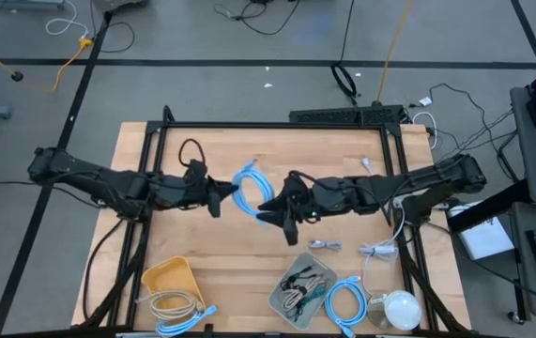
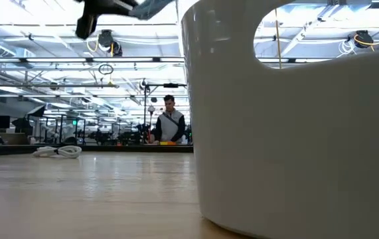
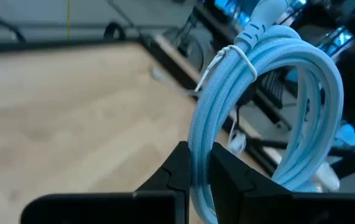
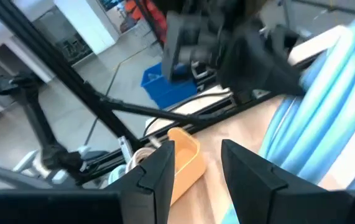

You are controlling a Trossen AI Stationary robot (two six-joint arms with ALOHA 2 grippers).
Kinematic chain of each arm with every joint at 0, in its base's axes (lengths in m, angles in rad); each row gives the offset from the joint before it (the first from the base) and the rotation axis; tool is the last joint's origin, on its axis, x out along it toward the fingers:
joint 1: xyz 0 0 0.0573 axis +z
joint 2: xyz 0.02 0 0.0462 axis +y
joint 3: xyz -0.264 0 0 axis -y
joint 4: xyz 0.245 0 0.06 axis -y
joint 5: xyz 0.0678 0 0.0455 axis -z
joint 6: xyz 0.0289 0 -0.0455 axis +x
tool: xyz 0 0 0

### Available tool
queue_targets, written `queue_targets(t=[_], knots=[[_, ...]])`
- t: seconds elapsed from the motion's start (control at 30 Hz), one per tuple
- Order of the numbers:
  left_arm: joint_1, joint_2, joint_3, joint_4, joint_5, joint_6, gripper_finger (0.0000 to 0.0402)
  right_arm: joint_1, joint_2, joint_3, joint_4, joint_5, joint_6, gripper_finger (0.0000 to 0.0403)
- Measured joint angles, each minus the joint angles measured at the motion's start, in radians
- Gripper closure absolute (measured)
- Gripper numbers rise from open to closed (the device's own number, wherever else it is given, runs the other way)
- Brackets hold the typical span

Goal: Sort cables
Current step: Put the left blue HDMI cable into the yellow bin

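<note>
left tool (image 3: 199,171) pinches blue cable (image 3: 270,106) above desk (image 1: 249,258) | right tool (image 4: 196,165) open beside it | risk: thin pinch, loop may slip and drop

Wooden bench (image 1: 239,253) carrying a yellow tray (image 1: 171,279), a grey tray (image 1: 298,288), a round white object (image 1: 401,307), and coiled cables (image 1: 343,302) lying near its front edge.

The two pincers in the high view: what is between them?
A light-blue cable loop lies between them in the high view. The left pincer is shut on it, as the left wrist view shows; the right pincer stands open beside it.
</note>
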Motion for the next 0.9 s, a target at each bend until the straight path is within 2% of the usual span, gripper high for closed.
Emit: queue_targets(t=[0.07, 0.23, 0.33, 0.47, 0.57, 0.9], knots=[[0.0, -0.001, 0.049, -0.088, -0.021, 0.012, 0.0368, -0.002, 0.0, -0.008, 0.007, -0.017, 0.009, 0.0275], [-0.011, 0.0, 0.164, -0.441, -0.049, -0.014, 0.0368, -0.011, -0.004, -0.011, 0.01, -0.017, 0.007, 0.0275], [-0.049, -0.001, 0.217, -0.562, -0.099, -0.039, 0.0368, -0.018, -0.025, -0.011, -0.014, -0.013, -0.017, 0.0275], [-0.11, -0.002, 0.283, -0.581, -0.186, -0.017, 0.0368, -0.033, -0.037, -0.012, -0.095, 0.011, -0.04, 0.0275], [-0.13, 0.007, 0.321, -0.584, -0.236, 0.011, 0.0368, -0.052, -0.038, -0.012, -0.093, 0.011, -0.04, 0.0275], [-0.116, 0.057, 0.342, -0.58, -0.232, 0.038, 0.0368, -0.088, -0.039, -0.011, -0.013, 0.006, -0.04, 0.0275]])
